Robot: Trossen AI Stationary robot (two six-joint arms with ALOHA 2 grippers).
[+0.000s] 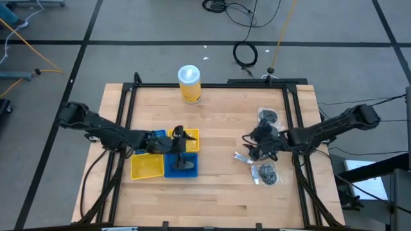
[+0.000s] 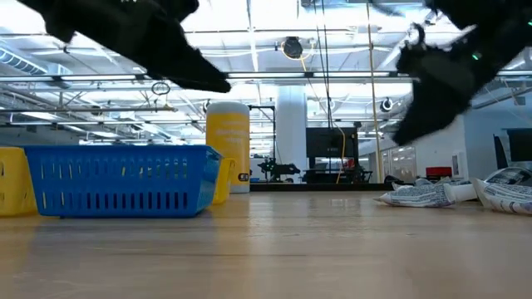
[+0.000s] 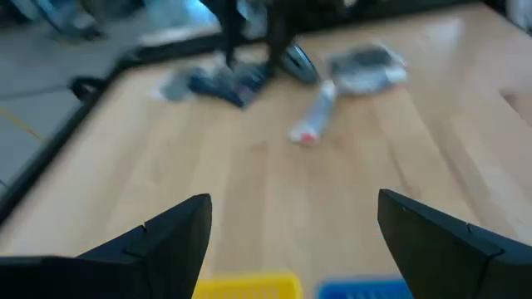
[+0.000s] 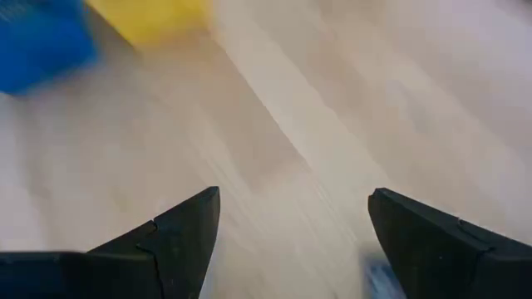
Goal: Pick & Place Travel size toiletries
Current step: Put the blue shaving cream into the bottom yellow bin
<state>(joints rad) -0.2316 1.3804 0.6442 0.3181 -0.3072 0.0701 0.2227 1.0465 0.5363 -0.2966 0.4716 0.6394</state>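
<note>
The travel size toiletries lie in a loose group near the table's right edge: a dark round piece (image 1: 268,117), a wrapped dark one (image 1: 266,172) and two small pale tubes (image 1: 241,157). In the low view they show as pale wrapped pieces (image 2: 432,193). My right gripper (image 1: 252,145) hovers open at the left side of this group, above bare wood (image 4: 291,166). My left gripper (image 1: 180,149) is open over the yellow and blue trays (image 1: 146,165), pointing toward the toiletries (image 3: 366,65). Neither gripper holds anything.
Square yellow and blue trays (image 2: 116,178) sit left of the table's middle. A tall yellow canister (image 1: 189,85) with a white lid stands at the far edge. Bare wood lies between the trays and the toiletries. A black frame (image 1: 212,85) runs around the table.
</note>
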